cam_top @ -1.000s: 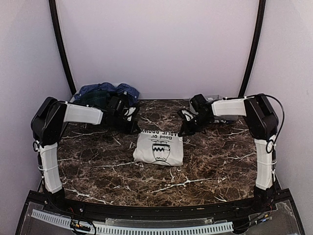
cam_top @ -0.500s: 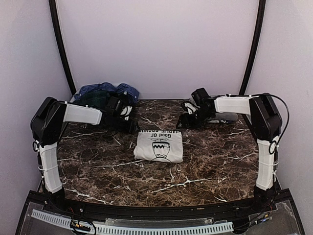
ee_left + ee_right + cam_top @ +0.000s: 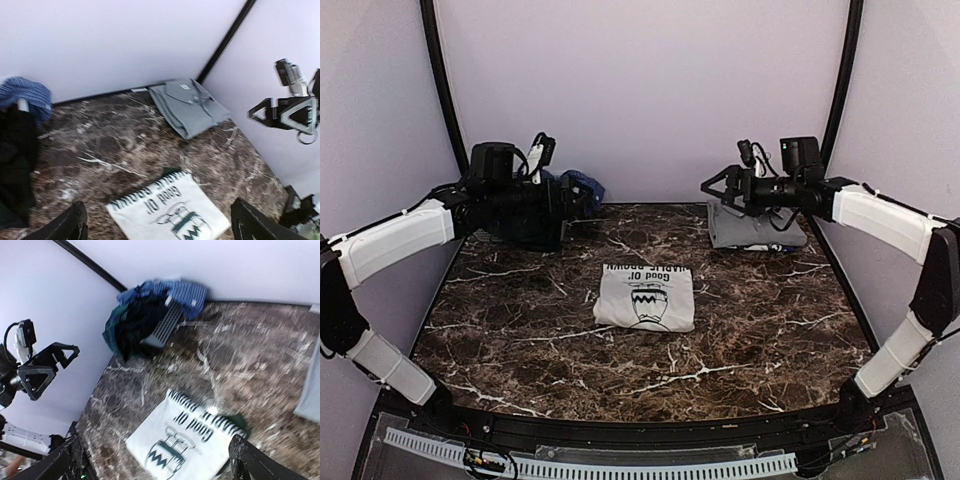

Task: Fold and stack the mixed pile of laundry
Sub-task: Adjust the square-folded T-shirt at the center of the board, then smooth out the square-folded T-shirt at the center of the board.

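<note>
Tabletop (image 3: 520, 335) bears white tee (image 3: 647, 298); left gripper (image 3: 582, 203), right gripper (image 3: 717, 188) hover apart.

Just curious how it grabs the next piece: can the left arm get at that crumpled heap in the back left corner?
Probably yes. The left tool is open and empty, hovering close to the heap, with nothing visible between them; the folded white tee lies well apart.

The white tee (image 3: 646, 298), centre of the frame, carries black lettering and a dark green-and-black jug print. Grey shirt (image 3: 752, 226) upper right; blue checked shirt (image 3: 582, 186) upper left. Table (image 3: 520, 330): dark brown marble, white veins.
</note>
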